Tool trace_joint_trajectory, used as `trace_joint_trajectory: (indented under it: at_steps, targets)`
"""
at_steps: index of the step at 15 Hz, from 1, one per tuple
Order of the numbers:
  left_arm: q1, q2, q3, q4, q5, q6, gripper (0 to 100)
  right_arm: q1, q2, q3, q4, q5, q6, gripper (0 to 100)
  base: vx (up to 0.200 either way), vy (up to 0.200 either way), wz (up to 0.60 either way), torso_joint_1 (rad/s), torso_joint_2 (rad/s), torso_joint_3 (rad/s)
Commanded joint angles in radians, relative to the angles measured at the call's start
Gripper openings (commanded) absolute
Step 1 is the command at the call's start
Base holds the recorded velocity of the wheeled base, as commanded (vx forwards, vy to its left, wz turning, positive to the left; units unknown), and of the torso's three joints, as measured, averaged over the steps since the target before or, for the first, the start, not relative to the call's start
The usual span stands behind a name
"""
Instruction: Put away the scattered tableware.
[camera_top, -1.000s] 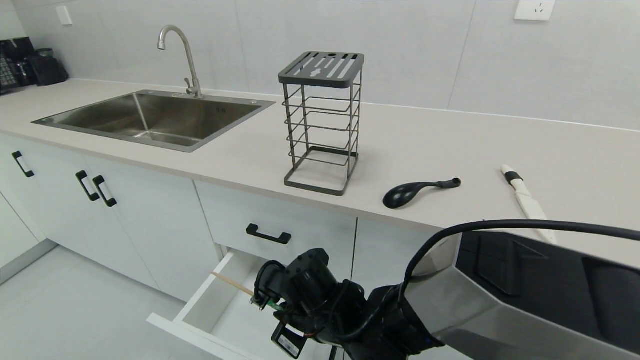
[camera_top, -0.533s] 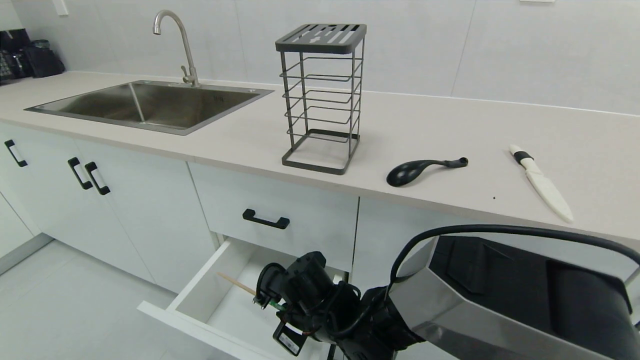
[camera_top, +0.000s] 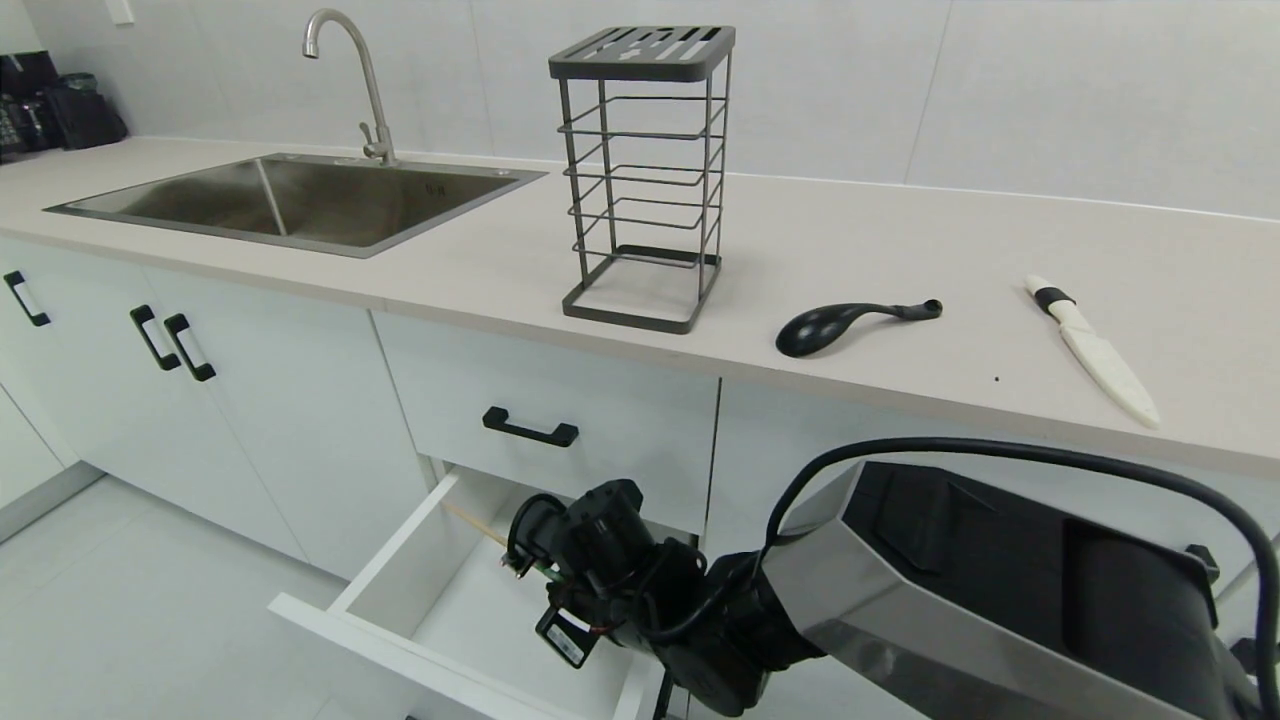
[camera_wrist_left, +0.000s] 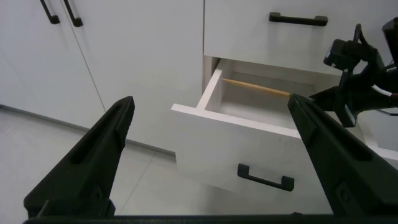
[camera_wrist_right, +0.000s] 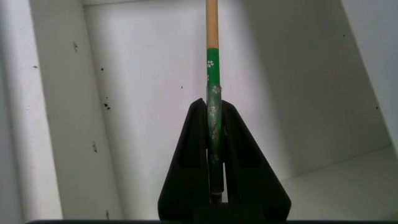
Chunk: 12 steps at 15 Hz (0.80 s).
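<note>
A: Head cam?
B: Chopstick (camera_top: 475, 524) slants into open drawer (camera_top: 395, 540). Spoon (camera_top: 850, 322) and knife (camera_top: 1095, 352) lie apart on counter (camera_top: 850, 230).
A: L wrist?
B: L gripper (camera_wrist_left: 211, 102) fingers spread wide, holding nothing, facing drawer front.
A: R wrist?
B: R gripper (camera_wrist_right: 214, 118) clamped tight on chopstick's green end, inside drawer.

The right arm (camera_top: 900, 630) is angular and silver-grey with a black panel (camera_top: 1080, 580); a thick black cable (camera_top: 1000, 455) arcs over it. Its wrist (camera_top: 600, 545) is black — tangled wires (camera_top: 665, 600), a white label (camera_top: 566, 636). The right hand (camera_wrist_right: 214, 109) is a black wedge; the left hand (camera_wrist_left: 211, 102), long black prongs.
</note>
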Motion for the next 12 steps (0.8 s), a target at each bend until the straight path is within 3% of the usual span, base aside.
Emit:
trace_joint_trajectory:
  at_steps: [1,12]
  targets:
    - [0.0,0.001,0.0,0.0,0.0,0.0,100,-0.003,0.021,-0.001,0.002,-0.002,0.003,0,0.0,0.0,0.0,0.0,0.0,0.0]
    - [0.0,0.001,0.0,0.0,0.0,0.0,100,-0.012,0.092,-0.027,0.005,0.003,-0.016,0,0.0,0.0,0.0,0.0,0.0,0.0]
